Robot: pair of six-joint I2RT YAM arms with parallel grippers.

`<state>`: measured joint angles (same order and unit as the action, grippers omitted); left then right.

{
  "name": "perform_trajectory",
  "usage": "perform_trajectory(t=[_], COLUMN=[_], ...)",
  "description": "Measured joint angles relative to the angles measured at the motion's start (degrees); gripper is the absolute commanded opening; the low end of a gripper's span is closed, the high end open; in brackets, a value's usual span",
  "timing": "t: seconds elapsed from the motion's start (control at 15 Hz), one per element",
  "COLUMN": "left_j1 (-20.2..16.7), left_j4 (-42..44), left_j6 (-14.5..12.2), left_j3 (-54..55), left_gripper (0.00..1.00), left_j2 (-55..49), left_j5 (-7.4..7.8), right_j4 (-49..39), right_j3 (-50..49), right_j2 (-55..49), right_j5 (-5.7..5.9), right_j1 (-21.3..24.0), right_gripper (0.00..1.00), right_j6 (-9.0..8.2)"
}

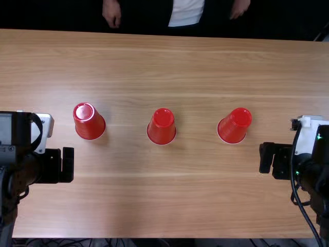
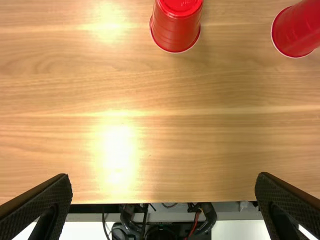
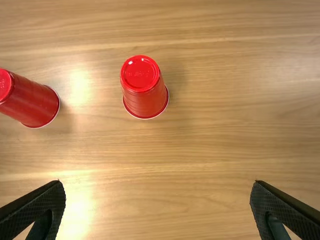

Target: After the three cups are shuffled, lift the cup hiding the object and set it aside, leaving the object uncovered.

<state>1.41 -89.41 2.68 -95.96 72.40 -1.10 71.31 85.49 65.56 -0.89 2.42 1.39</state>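
Three red cups stand upside down in a row across the middle of the table: the left cup (image 1: 89, 121), the middle cup (image 1: 162, 126) and the right cup (image 1: 234, 125). Whatever a cup may cover is hidden. My left gripper (image 1: 67, 164) hangs near the front left, open, short of the left cup. The left wrist view has the left cup (image 2: 176, 25) and the middle cup (image 2: 296, 30) beyond the open left gripper (image 2: 161, 179). My right gripper (image 1: 266, 157) is at the front right, open, with the right cup (image 3: 144, 87) and the middle cup (image 3: 27, 100) ahead of it.
The wooden table (image 1: 164, 67) is bare behind and in front of the cups. Its near edge (image 2: 160, 205), with cables below it, lies just under the left gripper.
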Motion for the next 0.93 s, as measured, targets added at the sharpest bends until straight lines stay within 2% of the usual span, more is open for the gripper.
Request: perform_trajectory(t=[0.2,0.4,0.67,0.93], left_j1=[0.11,0.15,2.01,2.01], left_j4=[-0.26,-0.26,0.07,0.22], left_j6=[2.08,2.27,2.34,2.67], left_j3=[0.02,0.0,0.0,0.0], left_gripper=[1.0,1.0,1.0,1.0], left_j2=[0.83,0.83,0.83,0.83], left_j5=[0.04,0.02,-0.02,0.02], right_j4=[-0.26,-3.28,-14.12,-17.9], right_j3=[0.0,-0.09,-3.8,-4.31], right_j2=[2.05,2.71,6.95,12.92], right_j5=[-0.59,-0.66,-0.81,-0.85], right_j1=[-0.17,-0.17,-0.17,-0.17], right_gripper=[1.0,1.0,1.0,1.0], right_j6=[-0.02,-0.04,-0.04,-0.07])
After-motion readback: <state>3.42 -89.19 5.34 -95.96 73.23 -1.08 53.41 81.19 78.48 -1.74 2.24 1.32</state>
